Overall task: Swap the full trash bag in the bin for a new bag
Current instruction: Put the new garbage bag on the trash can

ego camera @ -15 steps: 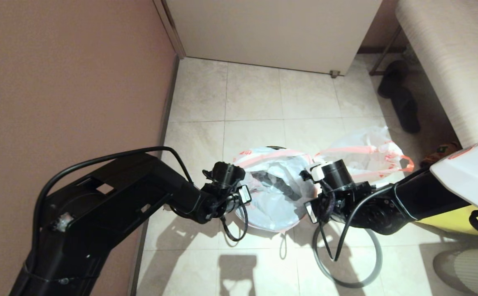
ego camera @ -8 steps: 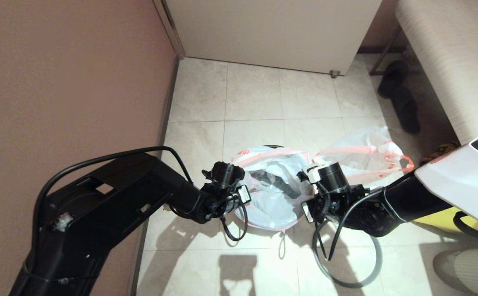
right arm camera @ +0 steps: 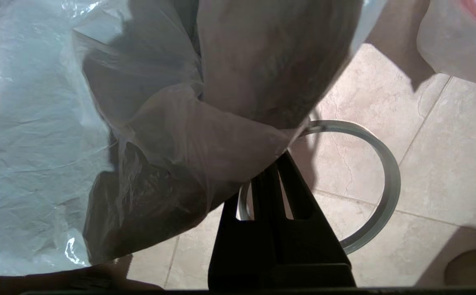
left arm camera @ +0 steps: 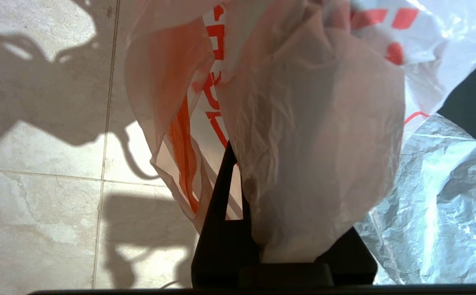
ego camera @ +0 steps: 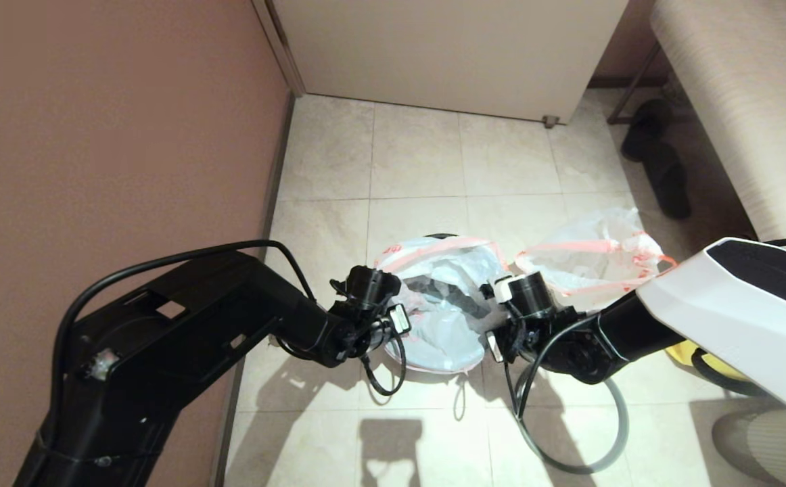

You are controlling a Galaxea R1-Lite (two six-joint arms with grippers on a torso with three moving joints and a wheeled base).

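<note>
The new bag (ego camera: 444, 318) hangs as plain film with a pink-red rim band over the black bin (ego camera: 442, 237), of which only a sliver of rim shows. My left gripper (ego camera: 393, 314) is shut on the bag's left rim; bunched film fills its jaws (left arm camera: 258, 172). My right gripper (ego camera: 498, 338) is shut on the bag's right rim, its fingertips pinching a fold of film (right arm camera: 281, 157). The full trash bag (ego camera: 589, 264) sits on the floor just right of the bin. The grey hoop (ego camera: 609, 433) lies flat on the tiles below my right arm, and the hoop (right arm camera: 389, 180) shows beyond the right fingers.
A brown wall (ego camera: 116, 135) runs close along the left. A white cabinet front (ego camera: 447, 54) closes the back. Black slippers (ego camera: 657, 162) lie under a striped bench (ego camera: 738, 101) at the right. A yellow fabric bag (ego camera: 687, 352) peeks from under my right arm.
My right arm has moved left toward the bin, carrying the bag's right rim inward, so the bag's mouth is narrower. The left arm has hardly moved.
</note>
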